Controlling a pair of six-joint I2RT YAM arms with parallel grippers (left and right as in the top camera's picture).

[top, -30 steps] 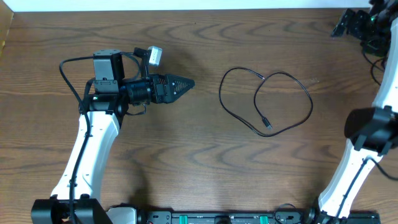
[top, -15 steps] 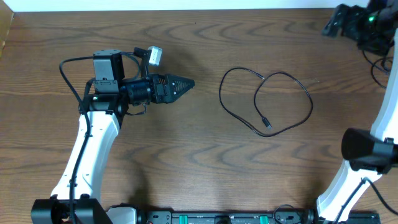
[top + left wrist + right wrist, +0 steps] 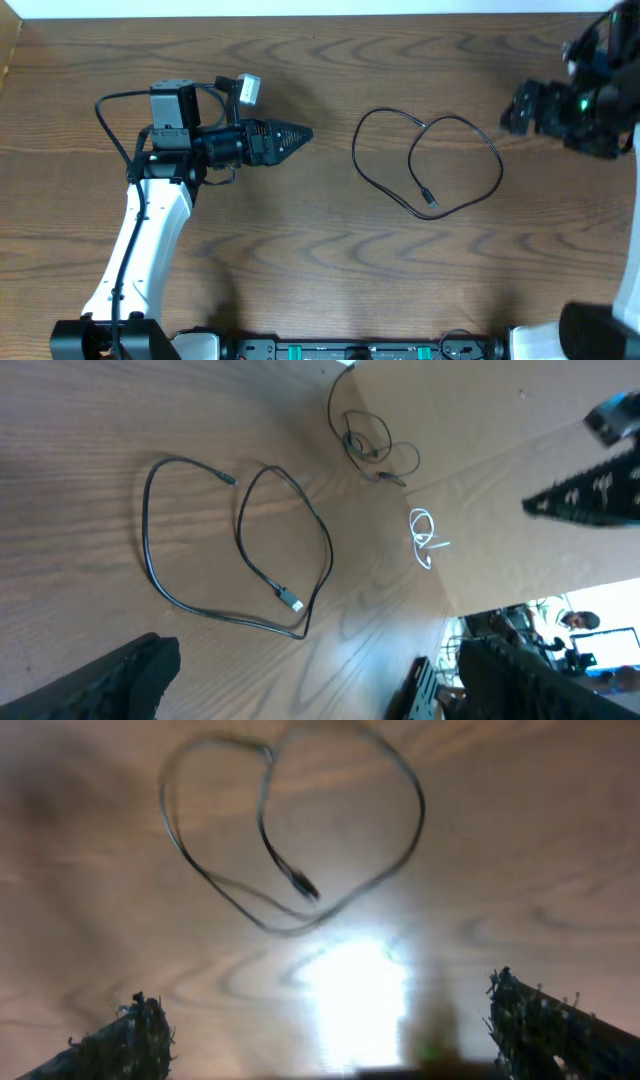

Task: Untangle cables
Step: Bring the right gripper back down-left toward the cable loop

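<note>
While left hand (image 3: 305, 132) and right hand (image 3: 330, 1025) gape empty | black cable (image 3: 429, 203) lies looped between them

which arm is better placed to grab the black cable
Right, probably: the right arm holds open jaws almost over the edge of the thin black cable; the left arm sits farther off.

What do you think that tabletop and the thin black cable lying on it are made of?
The tabletop looks like wood or a wood-look laminate: brown swirling grain, with a slight sheen where the light glares. The cable is probably sheathed in plastic or rubber: matte black and limp, lying in soft loops.
</note>
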